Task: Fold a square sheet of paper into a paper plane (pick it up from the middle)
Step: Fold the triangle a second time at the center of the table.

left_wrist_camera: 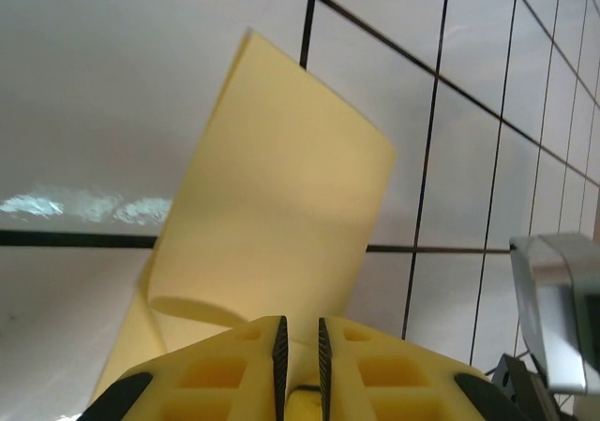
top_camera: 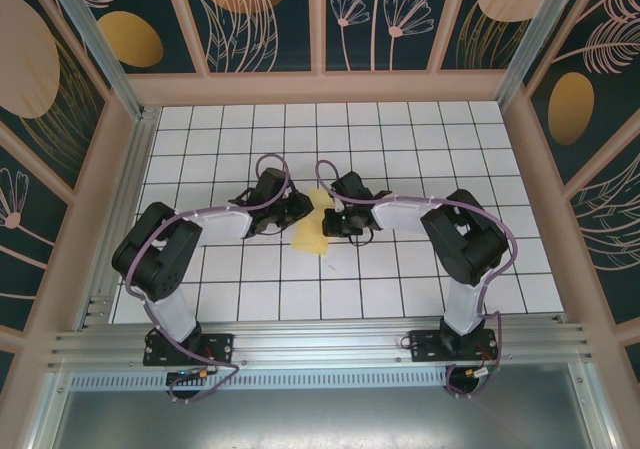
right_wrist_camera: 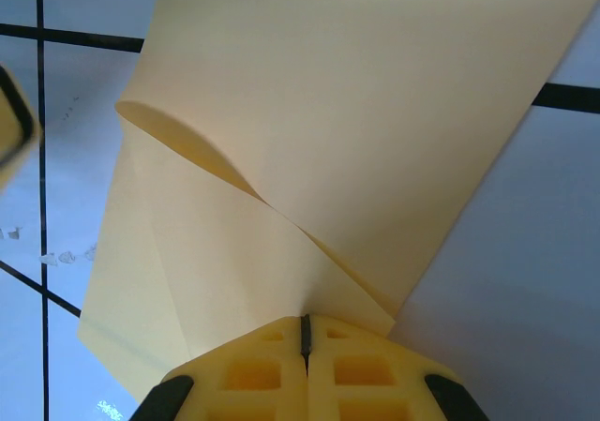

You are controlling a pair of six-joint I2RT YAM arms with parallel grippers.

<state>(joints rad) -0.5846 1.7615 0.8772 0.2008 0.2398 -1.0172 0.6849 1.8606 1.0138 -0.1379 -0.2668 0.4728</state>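
1. The square sheet of paper (top_camera: pixel 311 229), partly folded and curling, lay on the white grid table (top_camera: pixel 420 269) at mid-table, between the two arms.
2. The left gripper (left_wrist_camera: pixel 301 332) neared the sheet from its own side. Its jaws stood narrow, with only a thin slit between them, and they were still closing, with no paper between them yet. From its wrist camera the rest of the sheet rose straight ahead of the fingertips and leaned right.
3. The right gripper (right_wrist_camera: pixel 305 323) came in from the opposite side with its jaws pressed together on the paper. A diagonal fold ran into the seam between them, and the broad upper flap spread up and to the right.
4. From above, the sheet's longer run lay roughly from near to far, crosswise to the line joining the two grippers. The right arm was the nearer, since only its gripper touched the paper. Any next crease would likely depend on those opposed grippers, one holding while the other moved.
5. No brand, label or legible writing showed; the walls carried only leaf and flower motifs.
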